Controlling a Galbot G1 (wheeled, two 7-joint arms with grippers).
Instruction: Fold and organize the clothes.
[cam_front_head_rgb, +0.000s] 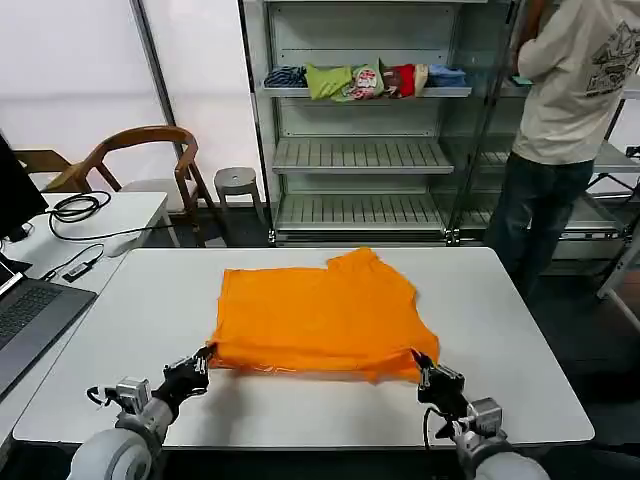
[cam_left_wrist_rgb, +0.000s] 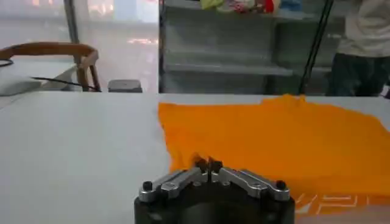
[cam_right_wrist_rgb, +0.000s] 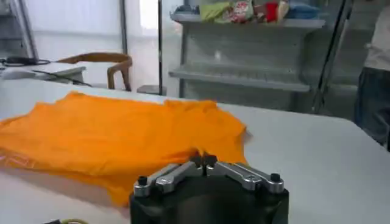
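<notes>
While the orange T-shirt (cam_front_head_rgb: 318, 315) lies partly folded on the white table (cam_front_head_rgb: 520, 330), the left gripper (cam_front_head_rgb: 201, 359) pinches its near corner with fingers clenched on the fabric, and the right gripper (cam_front_head_rgb: 421, 365) likewise grips the opposite near corner, the shirt stretching away ahead of both.

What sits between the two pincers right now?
In the head view, only the orange T-shirt's near edge spans from left pincer to right pincer, lifted above the white table.
</notes>
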